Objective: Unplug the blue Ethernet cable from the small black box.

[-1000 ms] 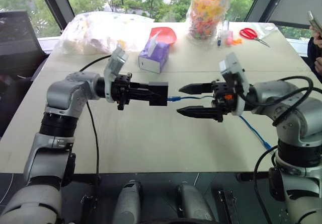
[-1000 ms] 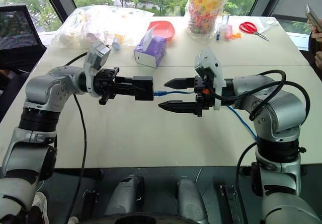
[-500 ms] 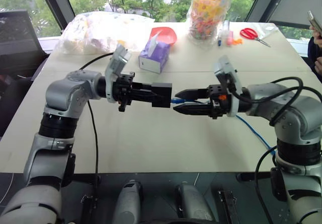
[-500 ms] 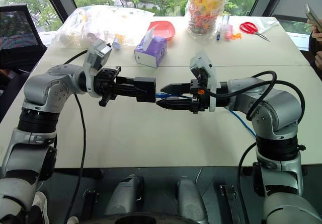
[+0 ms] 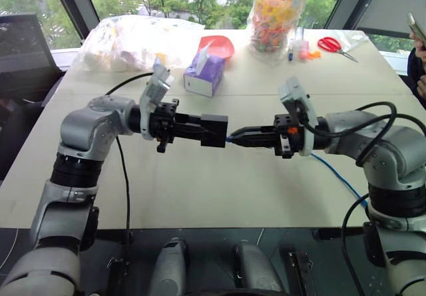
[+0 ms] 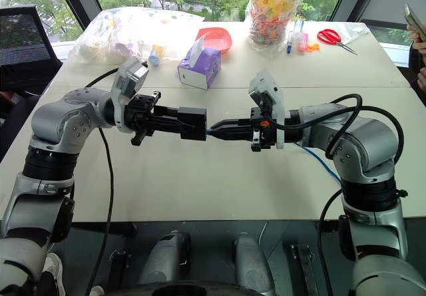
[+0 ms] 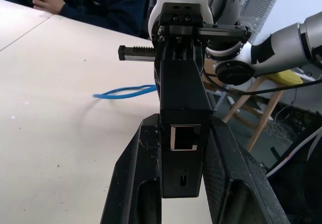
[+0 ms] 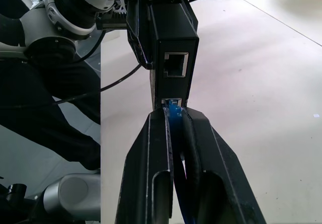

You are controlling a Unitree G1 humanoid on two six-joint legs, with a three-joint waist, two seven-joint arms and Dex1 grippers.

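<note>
Left claw (image 5: 212, 131) pinches the small black box (image 5: 214, 130) from both sides, held level above the counter (image 5: 200, 189). Right claw (image 5: 233, 137) is pressed together on the blue Ethernet cable (image 8: 173, 111) right at its plug, which sits in the box's port. The cable runs back under the right arm and trails across the counter toward the right edge. Far side of the counter, well clear of both arms: clear plastic bag (image 5: 126, 40), purple tissue box (image 5: 204, 74), red bowl (image 5: 218, 44), candy jar (image 5: 276, 13), red scissors (image 5: 331, 45). A person's hand (image 7: 43, 1) rests at the counter's edge in the left wrist view.
</note>
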